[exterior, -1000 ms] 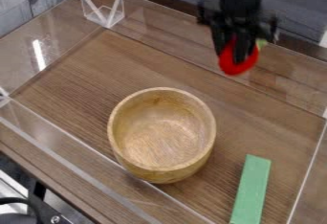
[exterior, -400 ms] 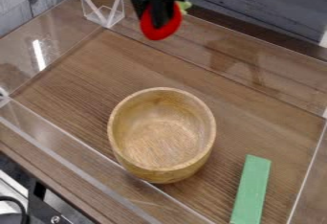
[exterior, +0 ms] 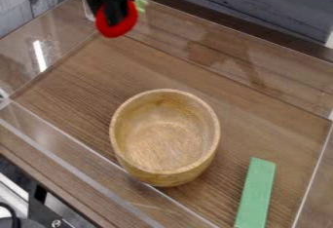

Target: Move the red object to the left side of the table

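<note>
Camera view, single entry:

- My gripper (exterior: 115,16): black, at the far left of the scene, pointing down, its upper part cut off by the top edge of the picture. The fingers are closed partway around the red object, one dark finger on each side of it.
- The red object (exterior: 115,21): small, glossy, strawberry-shaped, a pale green bit showing at its right side. It sits between my fingers, held above the table near the far left corner, over the far wall line. Whether it touches the surface I cannot tell.
- The table (exterior: 260,105): dark brown wood grain, bordered by low clear acrylic walls.
- Clear acrylic wall (exterior: 53,37): runs along the left side, with glare on it; my gripper hangs just beside its far end.
- Wooden bowl (exterior: 164,135): round, light wood, upright, empty inside, near the middle of the table and toward the near side, well apart from my gripper.
- Flat green strip (exterior: 256,195): lies flat at the near right, just beside the bowl, its near end cut by the bottom edge.
</note>
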Motion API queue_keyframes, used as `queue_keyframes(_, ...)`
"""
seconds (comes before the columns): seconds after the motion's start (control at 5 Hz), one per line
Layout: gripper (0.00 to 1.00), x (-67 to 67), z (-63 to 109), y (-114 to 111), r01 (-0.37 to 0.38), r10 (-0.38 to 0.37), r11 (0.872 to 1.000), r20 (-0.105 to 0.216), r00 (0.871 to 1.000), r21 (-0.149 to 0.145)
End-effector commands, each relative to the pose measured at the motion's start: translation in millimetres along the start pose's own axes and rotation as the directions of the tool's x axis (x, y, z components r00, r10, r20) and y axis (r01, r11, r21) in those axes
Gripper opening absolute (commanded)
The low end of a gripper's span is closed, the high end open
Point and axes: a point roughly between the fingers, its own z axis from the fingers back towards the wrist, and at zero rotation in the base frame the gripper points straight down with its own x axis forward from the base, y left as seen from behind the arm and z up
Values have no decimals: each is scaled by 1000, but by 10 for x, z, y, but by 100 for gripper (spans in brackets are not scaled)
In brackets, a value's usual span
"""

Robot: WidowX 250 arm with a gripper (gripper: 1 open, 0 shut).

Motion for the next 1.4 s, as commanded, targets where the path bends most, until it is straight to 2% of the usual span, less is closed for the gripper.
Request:
queue_keyframes(0.0,0,-19,-8,202,4,-4,999,18,1000,33)
queue_keyframes(0.6,0,-104,-427,578,-26,28,998,-25,999,57)
queue_keyframes(1.0,0,-118,-706,673,-28,32,998,-60,998,65)
queue_keyframes(1.2,0,-116,-784,708,-25,29,998,-72,997,61)
